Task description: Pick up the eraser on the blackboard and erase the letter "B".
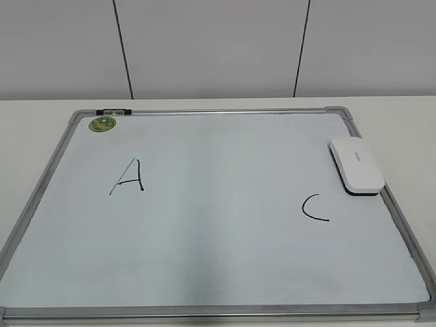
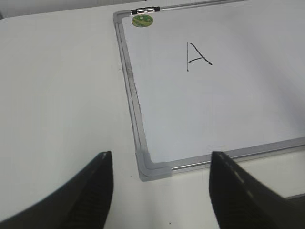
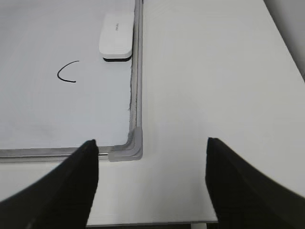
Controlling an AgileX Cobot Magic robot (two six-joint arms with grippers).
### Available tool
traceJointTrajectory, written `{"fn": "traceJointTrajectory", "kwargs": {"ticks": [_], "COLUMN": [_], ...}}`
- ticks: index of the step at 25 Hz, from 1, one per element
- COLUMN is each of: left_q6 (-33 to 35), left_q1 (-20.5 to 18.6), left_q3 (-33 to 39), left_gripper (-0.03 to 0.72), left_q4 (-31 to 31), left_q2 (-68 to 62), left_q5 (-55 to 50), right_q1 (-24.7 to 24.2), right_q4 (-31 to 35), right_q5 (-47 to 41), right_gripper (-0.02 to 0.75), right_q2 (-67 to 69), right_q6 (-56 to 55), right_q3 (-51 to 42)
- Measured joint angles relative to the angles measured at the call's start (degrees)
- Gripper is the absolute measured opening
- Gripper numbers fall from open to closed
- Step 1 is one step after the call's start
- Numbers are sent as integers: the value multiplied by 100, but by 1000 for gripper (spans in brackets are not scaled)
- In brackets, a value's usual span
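The right gripper point(image 3: 151, 183) hung with its black jaws spread wide and holding nothing, above the bare white counter point(image 3: 205, 71) just off the near right corner of the board; the left gripper point(image 2: 161, 191) did the same at the near left corner, jaws wide and empty. Ahead of the right jaws and a little to their left lay the eraser point(image 3: 116, 36), a white, smooth plastic rounded-rectangle block with a dark underside, resting on the blackboard point(image 3: 136, 71), in fact a large white writing board in a silver-grey metal frame with grey corner caps, hard against its right rail. Its long axis ran roughly along that rail, away from the right jaws, so the right arm was plainly the nearer and a grip across the short width seemed the natural one; the left arm was well apart from it across the whole board. A small line of grey lettering sat on the eraser's top, too small to read. On the board a black handwritten "A" point(image 1: 128, 177) stood toward the left and a black "C" point(image 1: 315, 208) toward the right, near the eraser; between them the surface looked blank, with no "B" that could be made out, though faint traces might escape these views. A small round green magnet point(image 1: 102, 124) sat at the far left corner.
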State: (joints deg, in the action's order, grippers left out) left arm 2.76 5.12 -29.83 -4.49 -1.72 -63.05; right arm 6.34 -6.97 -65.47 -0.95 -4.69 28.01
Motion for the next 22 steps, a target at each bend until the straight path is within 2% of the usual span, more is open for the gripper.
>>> {"fn": "traceJointTrajectory", "kwargs": {"ticks": [4, 22], "left_q6": [0, 0], "left_q1": [-131, -134], "left_q3": [29, 52], "left_gripper": [463, 462], "left_q4": [0, 0], "left_q2": [115, 115], "left_q5": [0, 0], "right_q1": [-208, -221], "right_q4": [0, 0], "right_q5": [0, 0], "right_gripper": [519, 519], "right_q2": [0, 0], "right_q6": [0, 4], "right_q3": [0, 0]}}
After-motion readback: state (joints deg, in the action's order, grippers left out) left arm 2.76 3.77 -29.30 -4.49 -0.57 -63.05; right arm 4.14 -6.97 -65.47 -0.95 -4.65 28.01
